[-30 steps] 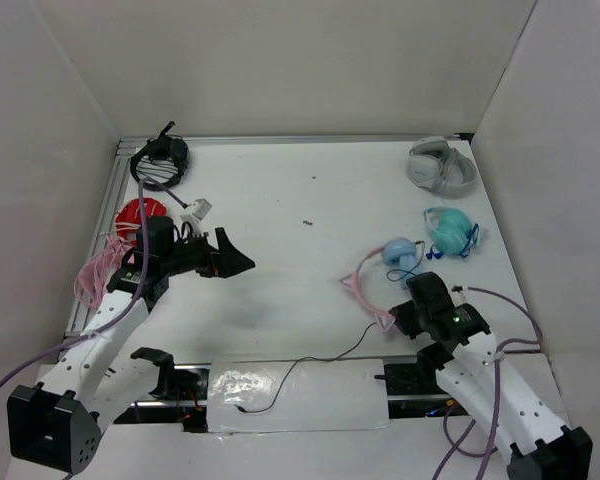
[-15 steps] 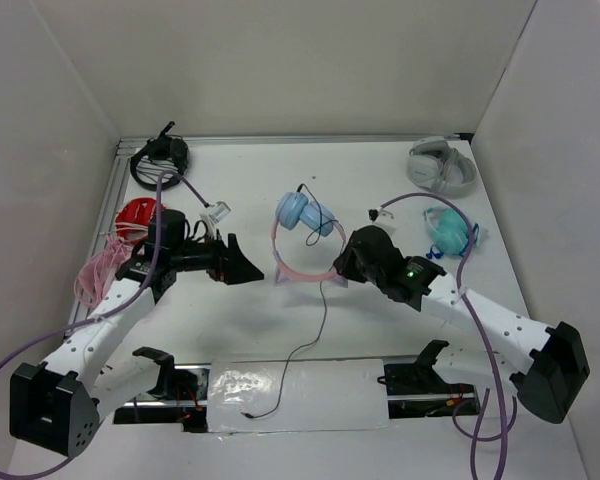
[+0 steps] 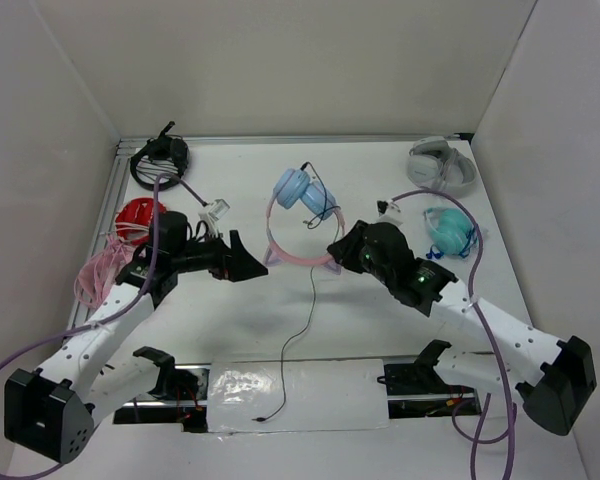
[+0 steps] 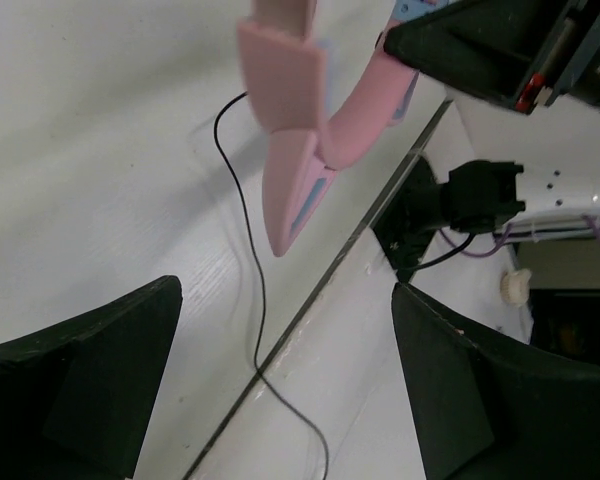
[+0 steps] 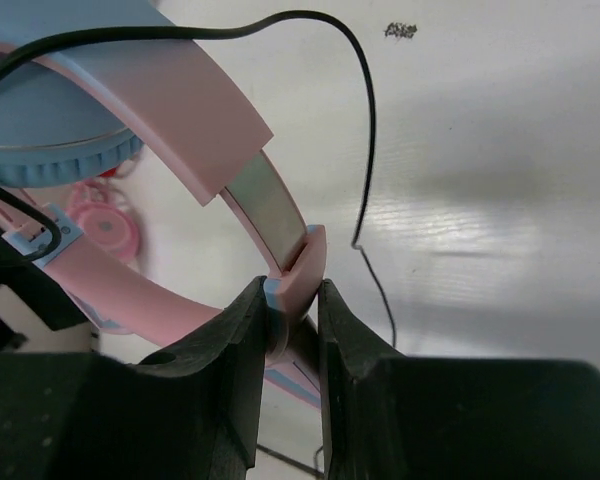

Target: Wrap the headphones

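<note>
White table [image 3: 370,185] w/ 3 plain walls [image 3: 300,70]

No text, label, brand, number or sign can be read in any of the views.

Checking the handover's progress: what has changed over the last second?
The right gripper, shut on the headband, carried the headphones from the right to the centre, near the open left gripper, cable trailing. The turquoise headphones stayed put.
</note>
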Motion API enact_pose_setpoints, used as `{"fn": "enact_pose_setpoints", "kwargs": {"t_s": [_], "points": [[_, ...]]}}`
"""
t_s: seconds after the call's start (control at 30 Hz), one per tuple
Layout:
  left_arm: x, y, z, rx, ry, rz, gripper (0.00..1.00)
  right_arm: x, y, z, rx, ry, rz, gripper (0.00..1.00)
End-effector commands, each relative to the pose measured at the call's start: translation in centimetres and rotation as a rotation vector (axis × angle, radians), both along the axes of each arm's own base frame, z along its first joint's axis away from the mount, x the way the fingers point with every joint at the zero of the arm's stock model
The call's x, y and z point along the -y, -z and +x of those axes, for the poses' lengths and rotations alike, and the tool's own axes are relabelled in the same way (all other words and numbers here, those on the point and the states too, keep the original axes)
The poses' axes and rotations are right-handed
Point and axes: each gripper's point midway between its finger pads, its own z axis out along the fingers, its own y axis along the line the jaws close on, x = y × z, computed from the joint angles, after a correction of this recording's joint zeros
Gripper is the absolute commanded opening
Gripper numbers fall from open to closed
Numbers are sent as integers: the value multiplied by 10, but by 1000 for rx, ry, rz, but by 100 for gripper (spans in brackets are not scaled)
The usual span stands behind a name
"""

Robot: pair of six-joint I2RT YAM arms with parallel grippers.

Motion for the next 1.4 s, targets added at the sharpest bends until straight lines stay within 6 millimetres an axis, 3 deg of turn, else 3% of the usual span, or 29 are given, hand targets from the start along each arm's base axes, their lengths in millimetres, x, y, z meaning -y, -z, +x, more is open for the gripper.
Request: {"fn": "enact_pose_setpoints", "kwargs": {"t_s": [0.0,0.13,0.3,0.33,0.37,0.4,0.43,0.53,0.63,0.73,1.0,1.17,1.37], "points": [[10,-5,-1,-20,-41,-65,98,-10,-52,6,82,126,351,0],[22,-10,-2,-28,-82,-94,98,-14,-51,1,51,207,482,0],[45,-23,0,-15,-115,-138,97,-20,-42,-2,-21,342,497,0],[50,-23,1,-13,-123,-130,97,-28,-43,-4,-40,346,497,0],[48,-17,11,-19,-202,-93,95,-29,-39,-4,-55,375,494,0],[58,-15,18,-49,-244,-47,94,-36,-39,-6,-71,402,498,0],[59,-15,18,-54,-246,-50,94,-40,-39,-11,-75,385,497,0],[57,4,31,-158,-379,60,80,-44,-34,-16,-85,427,485,0],[56,12,38,-218,-448,108,58,-45,-29,-19,-100,470,479,0],[54,15,40,-263,-499,123,51,-43,-22,-20,-110,506,482,0],[52,13,47,-268,-561,103,51,-53,-9,-32,-132,545,514,0],[51,12,49,-263,-579,124,32,-58,-9,-33,-137,552,521,0],[48,10,56,-258,-622,143,35,-68,-10,-40,-148,519,531,0]]}}
